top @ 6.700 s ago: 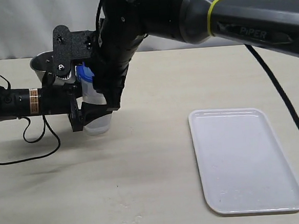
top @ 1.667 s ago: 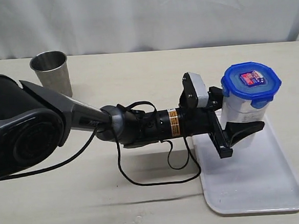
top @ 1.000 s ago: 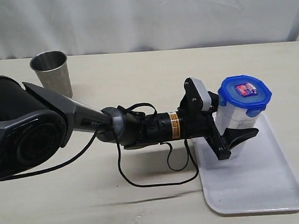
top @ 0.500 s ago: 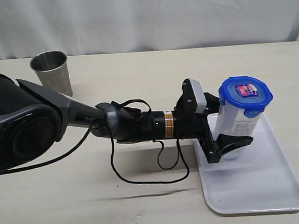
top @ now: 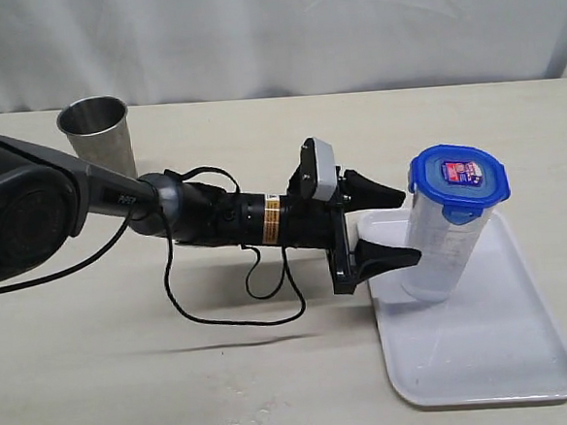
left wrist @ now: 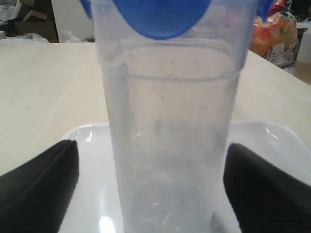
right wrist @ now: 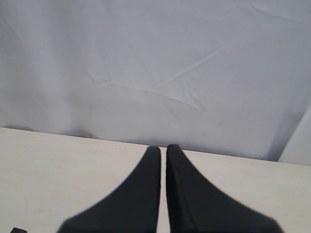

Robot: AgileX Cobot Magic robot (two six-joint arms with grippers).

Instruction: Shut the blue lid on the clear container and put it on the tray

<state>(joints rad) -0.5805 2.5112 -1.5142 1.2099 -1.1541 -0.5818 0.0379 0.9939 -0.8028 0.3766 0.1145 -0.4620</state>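
The clear container [top: 440, 250] stands upright on the white tray [top: 488, 354], near the tray's far left corner, with the blue lid [top: 456, 178] seated on its rim. My left gripper [top: 393, 226] is open just left of it, fingers apart and clear of its wall. In the left wrist view the clear container [left wrist: 172, 136] fills the middle with the blue lid [left wrist: 155, 14] on it and the tray [left wrist: 272, 141] beneath; both black fingers [left wrist: 39, 179] stand off to either side. My right gripper [right wrist: 163, 148] is shut and empty, and out of the exterior view.
A steel cup [top: 97, 138] stands at the far left of the table. The left arm [top: 196, 219] stretches across the table's middle with a black cable [top: 232, 313] looping beneath it. A white cloth backdrop hangs behind the table.
My left gripper has opened, let go of the container and drawn back to the left. The container now stands on the tray by itself.
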